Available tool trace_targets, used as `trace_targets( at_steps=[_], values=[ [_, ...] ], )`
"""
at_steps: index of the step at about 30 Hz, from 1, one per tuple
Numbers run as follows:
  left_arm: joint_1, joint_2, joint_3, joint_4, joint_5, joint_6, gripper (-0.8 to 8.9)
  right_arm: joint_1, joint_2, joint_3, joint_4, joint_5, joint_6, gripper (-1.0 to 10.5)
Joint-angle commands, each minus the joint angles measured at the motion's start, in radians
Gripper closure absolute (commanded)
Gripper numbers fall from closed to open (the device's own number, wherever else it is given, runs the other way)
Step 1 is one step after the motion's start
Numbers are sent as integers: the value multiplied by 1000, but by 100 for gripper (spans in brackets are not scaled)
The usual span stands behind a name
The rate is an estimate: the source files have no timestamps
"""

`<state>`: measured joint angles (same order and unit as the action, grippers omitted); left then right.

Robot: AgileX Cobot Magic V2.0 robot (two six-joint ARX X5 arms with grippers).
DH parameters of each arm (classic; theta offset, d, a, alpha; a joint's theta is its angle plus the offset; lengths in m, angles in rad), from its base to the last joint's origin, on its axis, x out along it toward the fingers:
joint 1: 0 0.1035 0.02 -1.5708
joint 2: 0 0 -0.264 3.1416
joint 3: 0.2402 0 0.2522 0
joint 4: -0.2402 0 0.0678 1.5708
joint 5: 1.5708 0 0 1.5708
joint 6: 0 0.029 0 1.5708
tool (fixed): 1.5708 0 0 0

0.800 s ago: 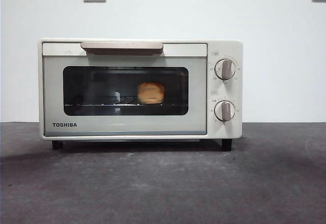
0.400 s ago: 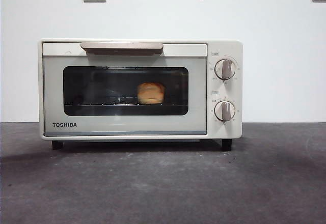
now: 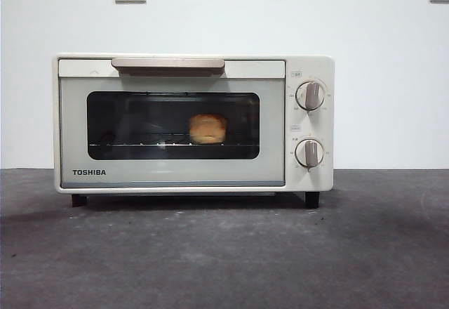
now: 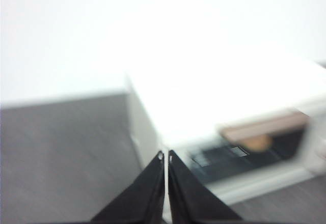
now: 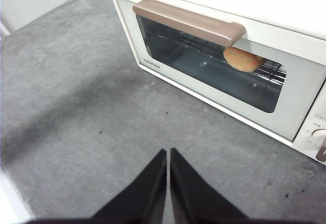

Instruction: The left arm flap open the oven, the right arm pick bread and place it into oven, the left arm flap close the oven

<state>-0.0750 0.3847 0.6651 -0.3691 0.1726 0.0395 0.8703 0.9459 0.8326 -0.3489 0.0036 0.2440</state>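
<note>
The cream-white boxy toaster oven (image 3: 193, 123) fills mid-frame in the front view, door shut, beige bar handle (image 3: 168, 64) jutting out. The golden-brown loaf of bread (image 3: 208, 128) sits on the rack behind the dark glass, right of the window's centre. The left gripper (image 4: 165, 157) and the right gripper (image 5: 168, 152) both show jaws pressed narrow, holding nothing, clear of the oven. Judgement: task looks complete; retreat should avoid the handle.

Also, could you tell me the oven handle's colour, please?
Beige-brown handle, clearest in the right wrist view.
</note>
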Motion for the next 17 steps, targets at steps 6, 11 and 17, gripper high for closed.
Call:
trace_targets(
  at_steps=[6,11,17],
  values=[
    [53,-167,-270,211,-181,27,794,10,7,6,12,4,10,941],
    [68,-259,-404,204,-268,27,794,10,7,6,12,4,10,940],
    [69,-334,-519,187,-304,27,793,10,7,6,12,4,10,941]
  ],
)
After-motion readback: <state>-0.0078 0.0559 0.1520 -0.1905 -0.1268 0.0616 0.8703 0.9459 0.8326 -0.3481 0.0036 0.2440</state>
